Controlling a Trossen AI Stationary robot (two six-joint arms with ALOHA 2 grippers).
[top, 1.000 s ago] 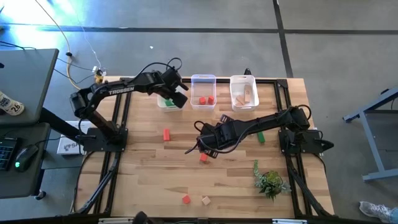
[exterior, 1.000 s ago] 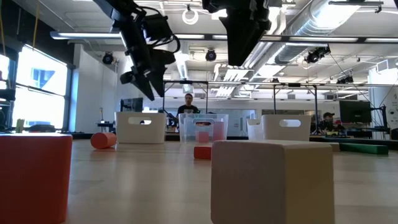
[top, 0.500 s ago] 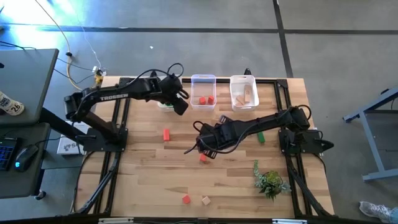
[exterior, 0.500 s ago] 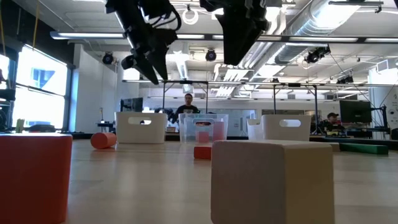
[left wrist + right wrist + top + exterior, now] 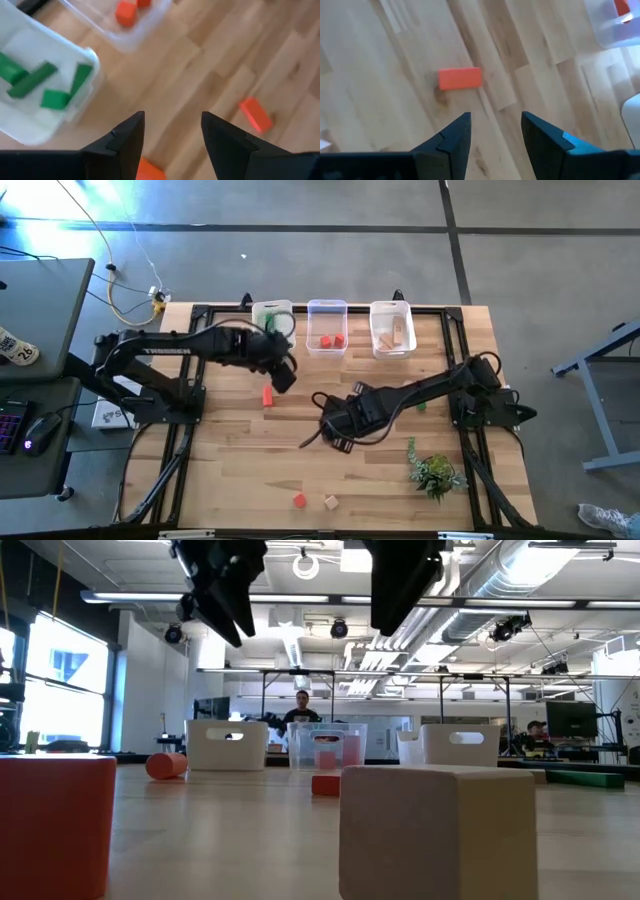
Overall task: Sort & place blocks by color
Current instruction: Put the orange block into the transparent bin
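Both grippers are open and hold nothing. My left gripper (image 5: 283,372) hovers just right of a red block (image 5: 267,395); in its wrist view that block (image 5: 150,170) shows between its fingers, and a second red block (image 5: 256,115) lies farther off. My right gripper (image 5: 335,430) hangs over mid-table, with a red bar (image 5: 460,78) on the wood ahead of its fingers. A red block (image 5: 299,500) and a tan block (image 5: 330,502) sit near the near edge. A green block (image 5: 420,405) lies beside the right arm.
Three bins stand along the far edge: one with green blocks (image 5: 272,315), one with red blocks (image 5: 327,328), one with tan blocks (image 5: 391,328). A small leafy plant (image 5: 435,473) stands near the right front. Bare wood lies between the arms and the near edge.
My left gripper has moved from over the green bin toward the near edge, ending beside the red block. My right gripper has shifted a little toward the near edge and now covers the red block that showed beside it from above.
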